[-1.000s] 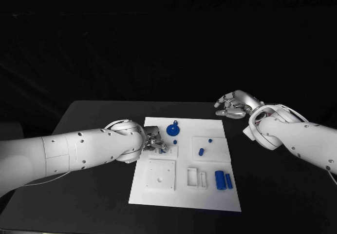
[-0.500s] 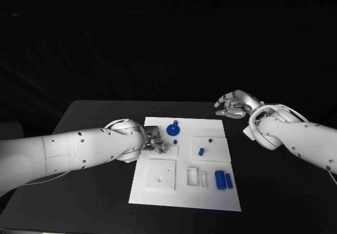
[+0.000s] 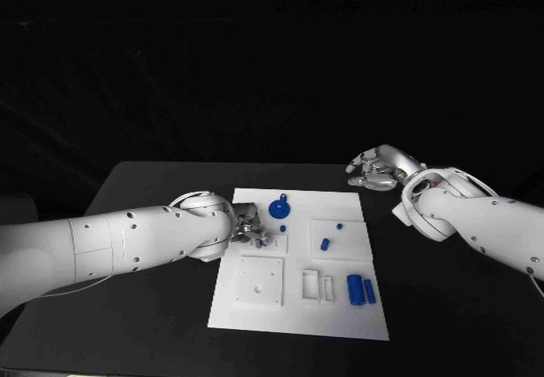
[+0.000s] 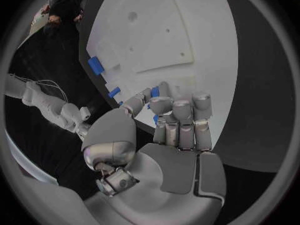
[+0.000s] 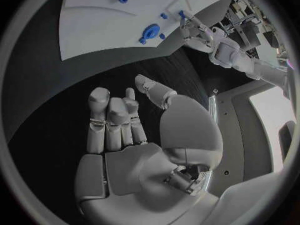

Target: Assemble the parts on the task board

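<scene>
The white task board (image 3: 300, 310) lies in the middle of the black table. My left hand (image 3: 251, 232) rests on the board's left side, fingers curled down around a small blue part (image 4: 154, 92) that peeks out between them. A blue disc with a handle (image 3: 280, 209) and a tiny blue peg (image 3: 282, 228) lie just beyond that hand. Two more pegs (image 3: 325, 244) stand in a raised square, and two blue cylinders (image 3: 362, 290) lie near the board's right edge. My right hand (image 3: 380, 169) hovers off the board's far right corner, holding nothing, fingers loosely apart (image 5: 112, 120).
Raised white blocks and slots (image 3: 259, 280) fill the board's near half. Bare black table (image 3: 148, 314) surrounds the board on all sides. In the right wrist view the board (image 5: 100, 20), the blue disc (image 5: 150, 32) and my left hand (image 5: 200, 32) appear ahead.
</scene>
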Available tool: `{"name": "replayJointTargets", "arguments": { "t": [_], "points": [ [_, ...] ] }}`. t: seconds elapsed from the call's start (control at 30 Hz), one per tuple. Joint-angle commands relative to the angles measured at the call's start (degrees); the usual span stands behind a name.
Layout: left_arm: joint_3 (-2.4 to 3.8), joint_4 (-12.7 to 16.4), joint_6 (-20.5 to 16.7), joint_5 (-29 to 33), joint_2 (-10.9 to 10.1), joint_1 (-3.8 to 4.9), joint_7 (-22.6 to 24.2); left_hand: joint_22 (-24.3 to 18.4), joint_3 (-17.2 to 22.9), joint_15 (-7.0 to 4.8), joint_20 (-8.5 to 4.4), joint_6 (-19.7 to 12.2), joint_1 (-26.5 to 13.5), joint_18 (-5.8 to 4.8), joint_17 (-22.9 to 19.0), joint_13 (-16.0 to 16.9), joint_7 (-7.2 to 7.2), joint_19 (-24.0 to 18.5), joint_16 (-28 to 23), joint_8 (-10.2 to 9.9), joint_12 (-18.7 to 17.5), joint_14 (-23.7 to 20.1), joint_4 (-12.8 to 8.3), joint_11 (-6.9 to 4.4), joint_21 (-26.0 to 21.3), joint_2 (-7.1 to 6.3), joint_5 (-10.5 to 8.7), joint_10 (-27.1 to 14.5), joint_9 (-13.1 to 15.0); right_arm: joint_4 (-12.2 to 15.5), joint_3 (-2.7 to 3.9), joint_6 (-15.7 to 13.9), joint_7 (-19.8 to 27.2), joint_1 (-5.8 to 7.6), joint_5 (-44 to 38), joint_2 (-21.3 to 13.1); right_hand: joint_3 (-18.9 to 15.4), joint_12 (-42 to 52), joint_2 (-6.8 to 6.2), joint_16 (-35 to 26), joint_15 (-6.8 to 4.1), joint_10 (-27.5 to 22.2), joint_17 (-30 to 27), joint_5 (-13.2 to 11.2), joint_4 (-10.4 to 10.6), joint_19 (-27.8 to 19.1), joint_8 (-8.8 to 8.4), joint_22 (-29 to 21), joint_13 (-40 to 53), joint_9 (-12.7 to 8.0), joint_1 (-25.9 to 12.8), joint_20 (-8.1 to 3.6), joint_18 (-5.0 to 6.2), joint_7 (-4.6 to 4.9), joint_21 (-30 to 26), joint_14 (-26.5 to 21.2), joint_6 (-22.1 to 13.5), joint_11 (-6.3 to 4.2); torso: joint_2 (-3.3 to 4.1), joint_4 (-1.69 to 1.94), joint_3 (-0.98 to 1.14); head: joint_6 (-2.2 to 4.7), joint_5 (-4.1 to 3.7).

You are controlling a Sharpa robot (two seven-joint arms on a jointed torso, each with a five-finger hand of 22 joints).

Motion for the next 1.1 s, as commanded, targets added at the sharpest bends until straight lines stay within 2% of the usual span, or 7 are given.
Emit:
{"name": "replayJointTargets", "arguments": {
  "t": [0.03,0.23,0.5,0.57,0.67,0.93,1.1],
  "points": [
    [-0.12,0.2,2.3,0.3,0.3,-0.18,0.2,0.8,1.9,-2.97,-6.88,5.1,-0.4,0.14,0.1,0.1,-1.84,0.3,0.4,0.3,0.2,2.9,-0.6,-0.38,0.2,0.76,-1.86,0.0,-0.1,0.1,0.03,0.5,0.4,0.01,0.0,0.0,-0.2,0.3,-0.04,-0.3,-0.09,0.1,0.1,0.4,0.1,-0.1,-0.35,0.9,-0.1,-0.1,-0.5,-0.43,2.21,0.62,0.1,0.3,0.2,0.08,-0.01,0.01,0.04,0.03,0.01],
    [-0.12,0.2,2.3,0.5,0.4,-0.18,0.3,0.8,1.8,-2.97,-6.84,5.3,-1.2,0.15,0.1,0.1,-1.88,0.3,0.4,0.4,0.3,2.9,0.5,-0.42,0.2,0.76,-2.84,0.0,-0.2,0.1,0.03,0.5,0.4,0.01,0.0,0.0,-0.3,0.3,-0.04,-0.3,-0.10,0.1,0.1,0.5,0.1,-0.1,-0.34,0.9,-0.1,-0.1,-0.6,-0.43,2.21,0.62,0.1,0.3,0.2,0.08,0.01,-0.01,0.03,0.08,0.01],
    [-0.12,-0.1,2.0,0.5,0.6,-0.18,0.3,0.8,1.8,-2.97,-6.85,5.4,-1.3,0.16,0.1,0.1,-1.90,0.3,0.4,0.4,0.3,2.9,0.6,-0.44,0.2,0.78,-2.91,-0.1,-0.2,0.2,0.03,0.6,0.4,0.01,0.0,0.1,-0.3,0.3,-0.02,-0.3,-0.10,0.1,0.1,0.7,0.1,-0.1,-0.33,0.9,-0.1,-0.1,-0.6,-0.44,2.21,0.61,0.1,0.3,0.2,0.07,0.03,0.01,0.02,0.09,-0.04],
    [-0.12,-0.2,1.9,0.5,0.6,-0.18,0.3,0.8,1.7,-2.98,-6.84,5.4,-1.8,0.17,0.1,0.1,-1.93,0.3,0.4,0.4,0.3,2.9,1.2,-0.45,0.2,0.83,-3.90,-0.1,-0.2,0.2,0.03,0.6,0.4,0.01,0.0,0.1,-0.3,0.3,-0.01,-0.3,-0.10,0.1,0.1,0.7,0.1,-0.1,-0.33,0.9,-0.1,-0.1,-0.6,-0.44,2.21,0.61,0.1,0.3,0.2,0.07,0.01,0.01,0.02,0.11,-0.05],
    [-0.12,-0.3,1.8,0.5,0.7,-0.18,0.3,0.8,1.8,-3.05,-6.90,5.4,-2.0,0.28,0.0,0.1,-1.97,0.2,0.4,0.5,0.4,2.9,1.8,-0.50,0.2,0.74,-6.57,-0.1,-0.3,0.2,0.03,0.6,0.4,0.01,0.0,0.0,-0.3,0.3,-0.01,-0.3,-0.11,0.1,0.1,0.8,0.1,-0.1,-0.33,0.9,-0.1,-0.1,-0.6,-0.44,2.21,0.60,0.1,0.3,0.2,0.07,0.02,0.01,0.02,0.07,-0.06],
    [-0.12,-0.6,2.2,0.5,1.1,-0.18,0.3,0.8,2.0,-3.12,-6.92,5.4,-2.2,0.37,0.0,0.2,-1.98,0.2,0.5,0.5,0.4,2.9,2.6,-0.52,0.3,0.48,-8.28,-0.2,-0.4,0.3,0.03,0.6,0.4,0.01,0.0,0.1,-0.3,0.3,-0.01,-0.4,-0.11,0.1,0.1,1.0,0.1,-0.1,-0.32,0.9,-0.1,-0.1,-0.6,-0.44,2.21,0.59,0.1,0.3,0.3,0.06,0.02,0.01,0.02,0.05,-0.12],
    [-0.12,-0.7,2.7,0.5,1.2,-0.18,0.4,0.8,2.2,-3.13,-6.92,5.4,-2.1,0.40,0.0,0.2,-1.99,0.1,0.5,0.6,0.4,2.9,2.6,-0.54,0.3,0.48,-7.88,-0.2,-0.4,0.3,0.03,0.6,0.4,0.01,0.0,0.0,-0.3,0.4,0.01,-0.4,-0.12,0.1,0.1,1.2,0.1,-0.1,-0.32,0.9,-0.1,-0.1,-0.6,-0.45,2.21,0.59,0.1,0.3,0.3,0.05,0.01,-0.01,0.02,0.03,-0.14]
  ]
}}
